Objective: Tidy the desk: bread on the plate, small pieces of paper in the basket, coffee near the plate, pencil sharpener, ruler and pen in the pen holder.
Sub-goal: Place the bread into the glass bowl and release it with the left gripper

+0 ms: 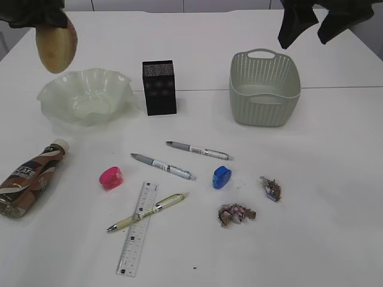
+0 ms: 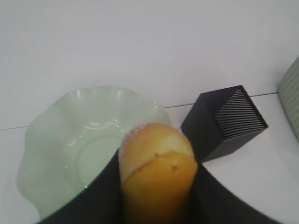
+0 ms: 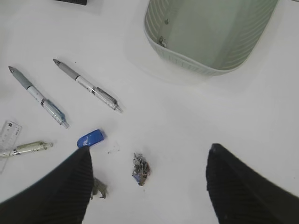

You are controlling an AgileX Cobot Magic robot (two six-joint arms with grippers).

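**Left gripper clamps bread above plate; right gripper spread wide, nothing held**

Exterior: left gripper (image 1: 42, 21) at top left, closed on the bread (image 1: 57, 43), which hangs just above the far-left rim of the plate (image 1: 85, 95), not touching it. Right gripper (image 1: 311, 27) hangs dark at top right above the basket (image 1: 264, 87), carrying nothing. Pen holder (image 1: 159, 87) upright between plate and basket. Coffee (image 1: 31, 178) lies on its side at the left edge. Mid-desk: two grey pens (image 1: 163, 165) (image 1: 199, 150), pink sharpener (image 1: 111, 177), blue sharpener (image 1: 221, 177), yellow-green pen (image 1: 147, 211) lying across the ruler (image 1: 137, 228), two paper scraps (image 1: 236, 214) (image 1: 270, 188). Desk (image 1: 323, 179) white, faint seam behind.

Left wrist: bread (image 2: 158, 168) pinched between dark fingers (image 2: 100, 200), plate (image 2: 60, 154) below-left, pen holder (image 2: 224, 122) to the right.

Right wrist: fingers (image 3: 60, 191) far apart, empty. Scrap (image 3: 141, 169) lies between them on the desk; blue sharpener (image 3: 91, 138) near one finger; basket (image 3: 205, 37) ahead; pens (image 3: 86, 85) to the left.
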